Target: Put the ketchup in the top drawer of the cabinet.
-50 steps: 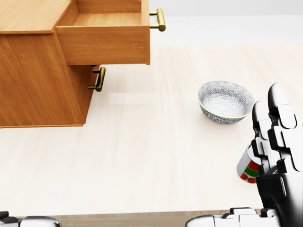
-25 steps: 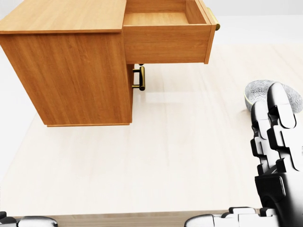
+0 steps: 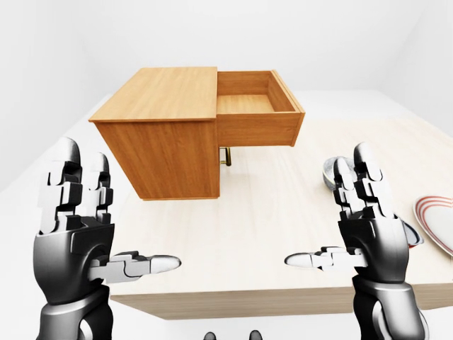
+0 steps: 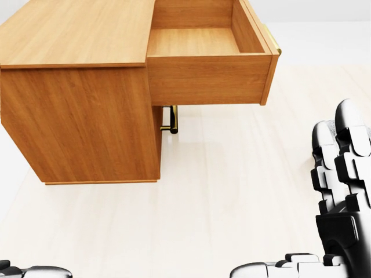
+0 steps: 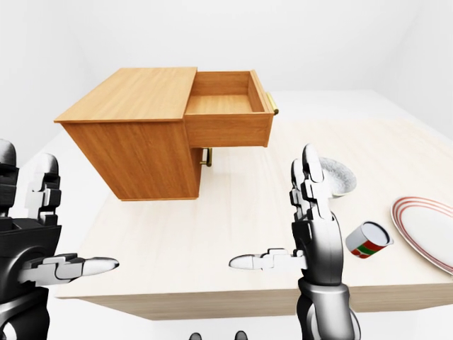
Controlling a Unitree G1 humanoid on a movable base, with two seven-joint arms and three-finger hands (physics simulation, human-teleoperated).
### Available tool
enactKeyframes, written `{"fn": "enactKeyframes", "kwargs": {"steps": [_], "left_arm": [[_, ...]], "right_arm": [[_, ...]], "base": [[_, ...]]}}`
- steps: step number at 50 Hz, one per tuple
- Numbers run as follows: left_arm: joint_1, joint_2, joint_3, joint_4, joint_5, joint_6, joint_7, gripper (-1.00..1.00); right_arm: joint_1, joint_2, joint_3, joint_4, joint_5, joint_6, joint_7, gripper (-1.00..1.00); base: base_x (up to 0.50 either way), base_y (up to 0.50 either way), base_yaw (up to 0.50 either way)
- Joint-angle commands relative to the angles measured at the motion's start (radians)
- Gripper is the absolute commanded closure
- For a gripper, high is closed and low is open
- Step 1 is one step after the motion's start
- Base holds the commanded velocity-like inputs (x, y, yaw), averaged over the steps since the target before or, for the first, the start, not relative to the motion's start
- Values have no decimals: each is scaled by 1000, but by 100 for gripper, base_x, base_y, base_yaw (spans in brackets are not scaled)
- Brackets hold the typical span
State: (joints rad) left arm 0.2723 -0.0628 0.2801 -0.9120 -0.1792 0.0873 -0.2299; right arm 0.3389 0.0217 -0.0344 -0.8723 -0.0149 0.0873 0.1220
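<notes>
Ketchup can: lying on my table, right of my empty, spread right hand; left hand likewise; top drawer open.

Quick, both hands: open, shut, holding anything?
Left hand: open, fingers upright, holding nothing.
Right hand: open, holding nothing; the ketchup lies on the table to its right, untouched.

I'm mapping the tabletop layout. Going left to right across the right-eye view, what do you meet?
Left hand → cabinet → open top drawer → right hand → ketchup can lying on its side → red-rimmed plate.
</notes>
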Motion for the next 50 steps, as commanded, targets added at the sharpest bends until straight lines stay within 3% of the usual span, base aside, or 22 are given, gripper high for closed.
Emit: {"fn": "enactKeyframes", "kwargs": {"steps": [1, 36, 38, 40, 42, 50], "left_arm": [[4, -2, -6, 8, 5, 0, -3, -100], [12, -6, -3, -13, -1, 0, -6, -100], [7, -5, 0, -17, -2, 0, -4, -100], [6, -5, 3, -11, -2, 0, -5, -100], [4, -3, 5, -16, -4, 0, -3, -100], [6, -6, 7, -13, -4, 0, -5, -100]], "right_arm": [[0, 1, -3, -2, 12, 0, 2, -100], [1, -2, -6, -12, -2, 0, 4, -100], [-2, -7, 3, 1, -27, 0, 3, -100], [12, 4, 1, -15, 34, 0, 26, -100], [11, -14, 14, -8, -33, 0, 9, -100], [16, -5, 16, -14, -13, 0, 16, -100]], "base": [[46, 0, 0], [49, 0, 0], [7, 0, 0], [0, 0, 0], [0, 0, 0], [0, 0, 50]]}}
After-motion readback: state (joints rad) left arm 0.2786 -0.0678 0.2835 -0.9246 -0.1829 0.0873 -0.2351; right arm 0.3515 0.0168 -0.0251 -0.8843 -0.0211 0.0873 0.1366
